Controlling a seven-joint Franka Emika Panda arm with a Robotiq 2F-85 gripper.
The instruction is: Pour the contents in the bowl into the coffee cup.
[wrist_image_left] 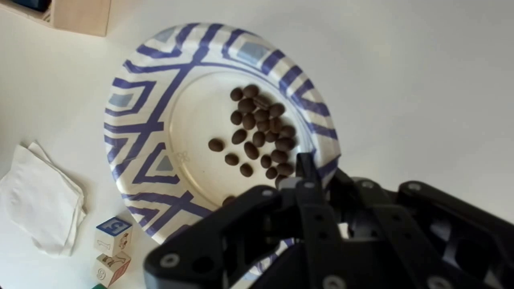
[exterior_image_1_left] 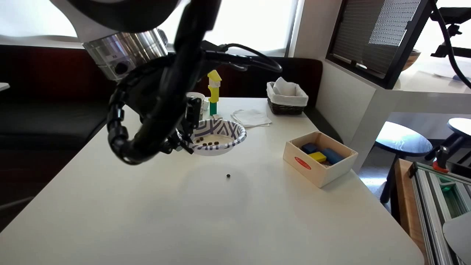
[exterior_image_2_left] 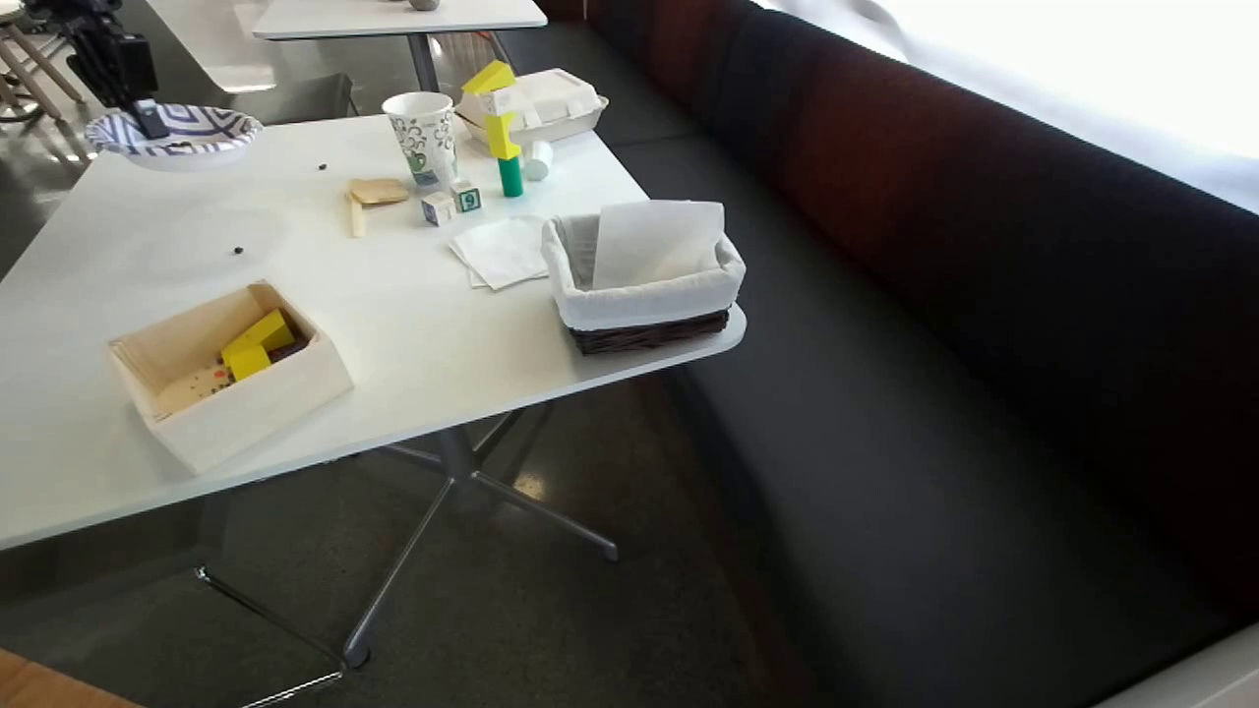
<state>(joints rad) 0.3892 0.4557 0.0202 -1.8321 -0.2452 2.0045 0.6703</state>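
Note:
My gripper [wrist_image_left: 324,172] is shut on the rim of the bowl [wrist_image_left: 134,96], one finger inside the wall and one outside. In both exterior views the bowl [exterior_image_1_left: 230,147] hangs roughly level above the table, its shadow underneath. The contents, several dark brown beans [wrist_image_left: 261,116], lie in it, mostly bunched towards the gripped side. The coffee cup [exterior_image_2_left: 423,143], white with grey and green print, stands upright on the table, apart from the bowl [exterior_image_2_left: 221,123]. In an exterior view the arm partly covers the cup [exterior_image_1_left: 196,96]. The wrist view does not clearly show the cup.
Loose beans [exterior_image_2_left: 238,251] lie on the table. Near the cup are letter blocks [exterior_image_2_left: 452,202], a block tower [exterior_image_2_left: 504,128], wooden pieces [exterior_image_2_left: 379,192] and a takeaway box [exterior_image_2_left: 551,103]. Napkins [exterior_image_1_left: 252,117], a lined basket [exterior_image_1_left: 287,99] and a wooden box [exterior_image_1_left: 320,158] stand farther off.

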